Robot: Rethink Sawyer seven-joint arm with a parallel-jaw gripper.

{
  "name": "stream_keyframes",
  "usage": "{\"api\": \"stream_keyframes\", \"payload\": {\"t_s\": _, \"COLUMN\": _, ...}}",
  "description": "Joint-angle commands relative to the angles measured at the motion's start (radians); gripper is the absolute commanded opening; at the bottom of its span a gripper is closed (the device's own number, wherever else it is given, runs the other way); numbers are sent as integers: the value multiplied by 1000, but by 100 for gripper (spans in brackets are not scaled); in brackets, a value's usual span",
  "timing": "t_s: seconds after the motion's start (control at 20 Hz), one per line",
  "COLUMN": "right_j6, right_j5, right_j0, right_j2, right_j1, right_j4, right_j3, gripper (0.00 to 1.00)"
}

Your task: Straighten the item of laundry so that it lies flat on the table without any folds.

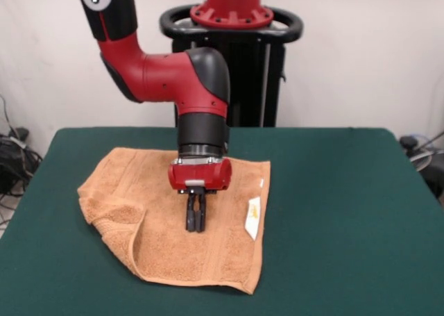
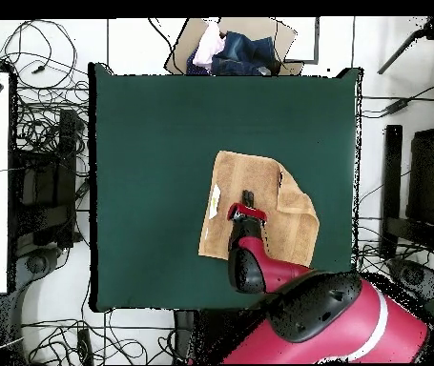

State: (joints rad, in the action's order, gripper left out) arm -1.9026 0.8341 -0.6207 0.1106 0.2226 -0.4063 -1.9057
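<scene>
The orange-tan towel (image 1: 166,222) lies on the dark green table (image 1: 347,212), left of centre in the front view. Its left part is folded over in a loose flap with a raised edge (image 1: 139,236). A white tag with yellow print (image 1: 253,217) sits at its right edge. My gripper (image 1: 195,222) points down at a slant over the towel's middle, fingers together, tips at or just above the cloth, nothing held. In the overhead view the towel (image 2: 258,186) lies right of centre, its right side folded over, with the gripper (image 2: 248,201) above it.
The robot pedestal (image 1: 232,45) stands behind the table's far edge. In the overhead view a pile of clothes on cardboard (image 2: 232,48) lies beyond the table's top edge, and cables (image 2: 39,124) and equipment surround the table.
</scene>
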Motion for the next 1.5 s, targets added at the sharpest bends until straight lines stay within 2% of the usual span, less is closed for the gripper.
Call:
{"api": "stream_keyframes", "payload": {"t_s": 0.05, "right_j6": -159, "right_j5": -70, "right_j0": -31, "right_j2": -14, "right_j1": -65, "right_j4": -4, "right_j3": 91, "gripper": 0}}
{"api": "stream_keyframes", "payload": {"t_s": 0.25, "right_j6": -146, "right_j5": -57, "right_j0": -25, "right_j2": -32, "right_j1": -23, "right_j4": -3, "right_j3": 67, "gripper": 0}}
{"api": "stream_keyframes", "payload": {"t_s": 0.5, "right_j6": -132, "right_j5": -151, "right_j0": -37, "right_j2": -34, "right_j1": 121, "right_j4": -29, "right_j3": 10, "gripper": 0}}
{"api": "stream_keyframes", "payload": {"t_s": 0.75, "right_j6": -136, "right_j5": -208, "right_j0": -65, "right_j2": -7, "right_j1": 164, "right_j4": -64, "right_j3": 23, "gripper": 0}}
{"api": "stream_keyframes", "payload": {"t_s": 1.0, "right_j6": -134, "right_j5": -229, "right_j0": -74, "right_j2": 3, "right_j1": 174, "right_j4": -71, "right_j3": 23, "gripper": 0}}
{"api": "stream_keyframes", "payload": {"t_s": 1.5, "right_j6": -127, "right_j5": -250, "right_j0": -88, "right_j2": 39, "right_j1": 106, "right_j4": -100, "right_j3": 86, "gripper": 0}}
